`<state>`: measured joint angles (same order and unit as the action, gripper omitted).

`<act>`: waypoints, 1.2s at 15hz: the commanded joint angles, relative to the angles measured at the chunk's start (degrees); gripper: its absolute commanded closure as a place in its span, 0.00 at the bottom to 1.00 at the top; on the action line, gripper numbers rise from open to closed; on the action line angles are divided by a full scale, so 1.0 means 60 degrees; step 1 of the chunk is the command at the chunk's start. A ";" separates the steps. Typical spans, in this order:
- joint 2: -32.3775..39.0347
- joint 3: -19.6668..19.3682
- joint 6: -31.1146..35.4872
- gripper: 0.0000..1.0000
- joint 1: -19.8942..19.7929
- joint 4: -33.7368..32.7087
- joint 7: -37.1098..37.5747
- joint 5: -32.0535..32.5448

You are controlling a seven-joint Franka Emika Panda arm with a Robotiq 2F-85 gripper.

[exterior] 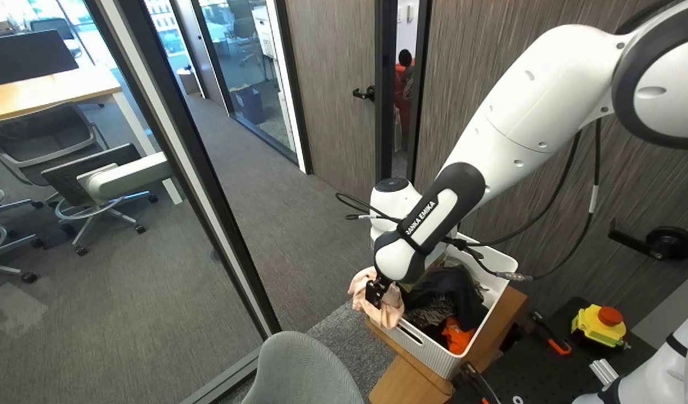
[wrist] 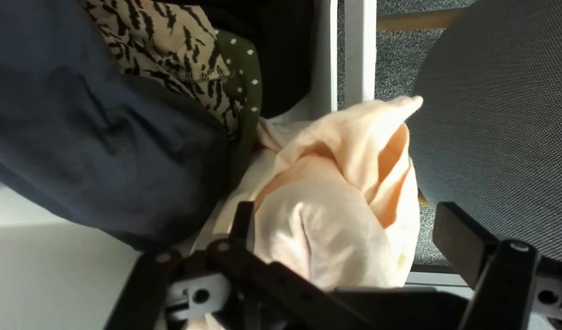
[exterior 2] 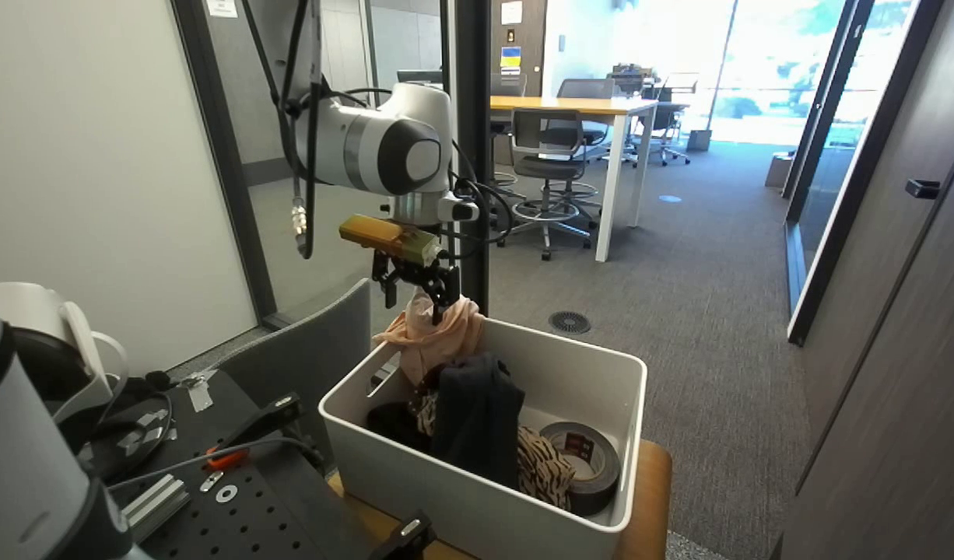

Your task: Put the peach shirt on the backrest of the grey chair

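Note:
The peach shirt (exterior: 362,289) hangs bunched over a corner of the white bin, partly inside it, in both exterior views (exterior 2: 442,346). In the wrist view the shirt (wrist: 327,224) fills the space below and between the fingers. My gripper (exterior 2: 417,302) is open, pointing down at the shirt's top; its fingers (wrist: 347,224) stand wide apart, the left one against or very near the cloth, the right one clear of it. The grey chair (exterior: 302,370) stands beside the bin; its backrest also shows in an exterior view (exterior 2: 313,362) and in the wrist view (wrist: 492,114).
The white bin (exterior 2: 477,505) holds dark (exterior 2: 477,412) and animal-print clothes (exterior 2: 543,467) and a tape roll (exterior 2: 594,467). It stands on a brown wooden piece (exterior: 411,381). A black pegboard table (exterior 2: 251,513) with tools is beside it. A glass wall frame (exterior: 209,196) stands behind the chair.

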<state>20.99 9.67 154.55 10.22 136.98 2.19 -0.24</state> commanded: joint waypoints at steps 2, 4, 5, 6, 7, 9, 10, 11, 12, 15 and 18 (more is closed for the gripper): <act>0.0133 -0.0082 0.0170 0.00 0.0024 -0.0157 -0.0118 0.0126; 0.0136 -0.0067 0.0167 0.24 0.0001 -0.0159 -0.0157 0.0097; 0.0145 -0.0041 0.0172 0.28 -0.0024 -0.0164 -0.0194 0.0058; 0.0149 -0.0035 0.0173 0.34 -0.0030 -0.0166 -0.0206 0.0050; 0.0154 -0.0029 0.0180 0.42 -0.0036 -0.0166 -0.0225 0.0043; 0.0159 -0.0015 0.0201 0.58 -0.0051 -0.0161 -0.0253 0.0021; 0.0161 -0.0011 0.0203 0.67 -0.0057 -0.0161 -0.0264 0.0014; 0.0160 -0.0010 0.0206 0.73 -0.0060 -0.0160 -0.0269 0.0013; 0.0156 -0.0009 0.0213 0.80 -0.0063 -0.0157 -0.0282 0.0014; 0.0160 -0.0003 0.0236 0.91 -0.0085 -0.0155 -0.0343 0.0009; 0.0173 0.0038 0.0248 0.87 -0.0142 -0.0156 -0.0460 -0.0039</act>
<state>21.20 9.57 154.71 9.97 136.86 0.99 -0.24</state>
